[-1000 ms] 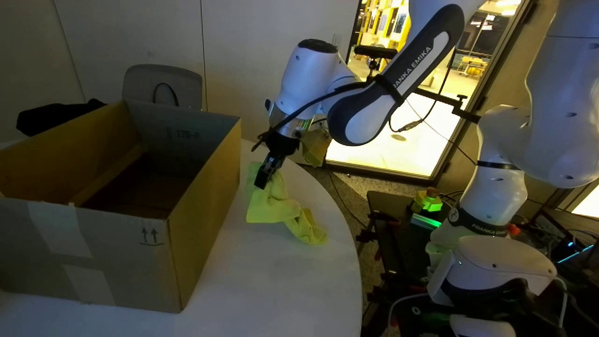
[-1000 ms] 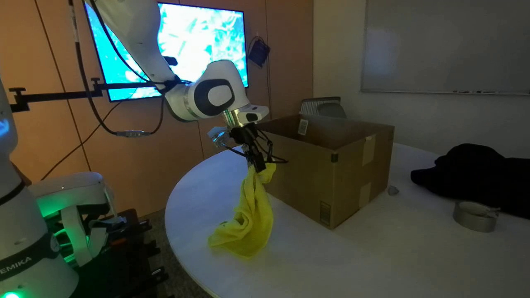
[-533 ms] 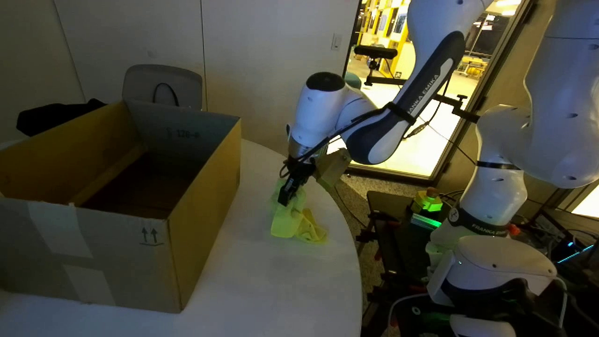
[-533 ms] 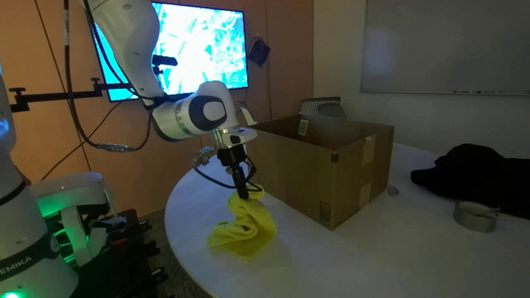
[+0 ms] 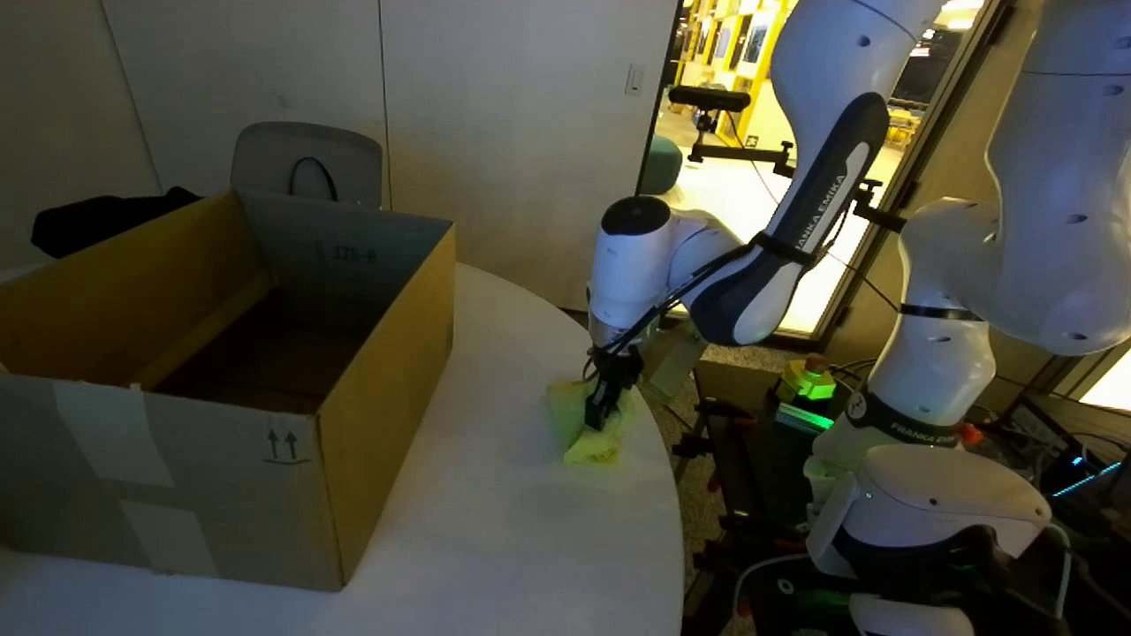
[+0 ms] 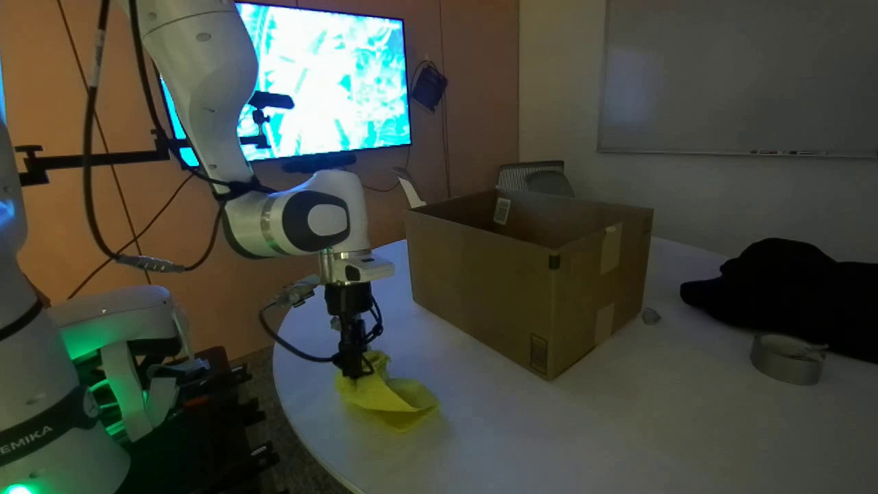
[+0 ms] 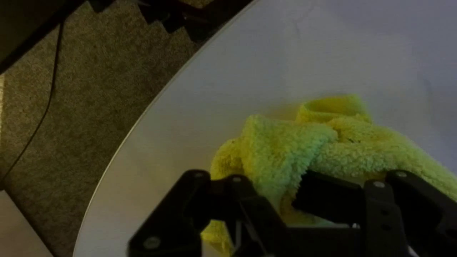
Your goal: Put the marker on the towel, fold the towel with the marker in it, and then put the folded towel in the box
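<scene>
White rounded arm [image 6: 216, 123], dark panel [image 5: 832, 172] lettered EMIKA, black cable [image 6: 88, 178], black claw [image 6: 354, 371] with round screws [image 7: 152, 242]

One box [image 5: 389, 397], one towel [image 6: 391, 401], one gripper [image 6: 353, 374]

You have one arm [image 5: 826, 194], two fingers [image 7: 332, 198] on your gripper, and one table [image 6: 617, 439]. On one end of the box you count two arrows [image 5: 292, 443] and two pale strips [image 5: 115, 433]. In an exterior view you find one screen [image 6: 329, 75], one whiteboard [image 6: 741, 75], one grey roll [image 6: 787, 360], one black heap [image 6: 789, 295] and one crumpled scrap [image 6: 650, 315]. In an exterior view you also have one light switch [image 5: 634, 78] and at least one chair [image 5: 309, 163].
</scene>
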`<move>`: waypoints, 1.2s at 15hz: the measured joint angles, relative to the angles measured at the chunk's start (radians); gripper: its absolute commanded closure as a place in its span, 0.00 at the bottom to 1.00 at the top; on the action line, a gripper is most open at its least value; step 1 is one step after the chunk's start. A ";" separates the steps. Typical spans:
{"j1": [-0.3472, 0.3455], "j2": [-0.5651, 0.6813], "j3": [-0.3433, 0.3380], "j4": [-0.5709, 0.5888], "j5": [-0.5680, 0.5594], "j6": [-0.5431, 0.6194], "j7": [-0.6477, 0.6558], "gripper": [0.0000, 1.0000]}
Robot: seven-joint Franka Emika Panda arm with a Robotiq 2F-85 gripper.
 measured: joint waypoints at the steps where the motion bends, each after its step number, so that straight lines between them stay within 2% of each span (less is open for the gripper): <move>1: 0.000 0.007 0.006 -0.007 0.017 0.001 -0.003 0.72; 5: 0.000 0.021 0.026 -0.022 0.057 0.001 -0.030 0.44; 11: 0.008 -0.025 0.030 -0.030 0.045 0.001 -0.064 0.00; 18: 0.000 -0.070 0.042 -0.032 0.061 0.011 -0.115 0.00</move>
